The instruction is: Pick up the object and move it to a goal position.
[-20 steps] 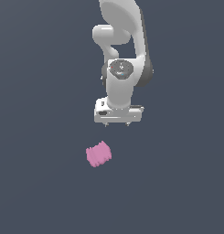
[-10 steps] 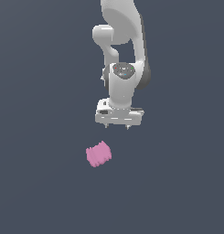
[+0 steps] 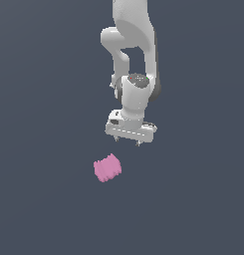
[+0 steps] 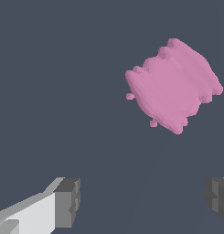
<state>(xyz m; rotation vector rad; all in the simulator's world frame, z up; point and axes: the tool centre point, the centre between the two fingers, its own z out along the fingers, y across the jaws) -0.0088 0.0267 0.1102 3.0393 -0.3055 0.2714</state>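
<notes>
Now hand [image 3: 128, 141] spread wide (empty), pink object [image 3: 107, 168] apart, unobstructed.

Pincer [image 3: 129, 142] lower than before — closer to pink lump [image 3: 107, 168]; wrist slightly rotated

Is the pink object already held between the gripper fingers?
No, the pink object lies on the dark surface, apart from the open gripper, whose fingers have nothing between them.
</notes>
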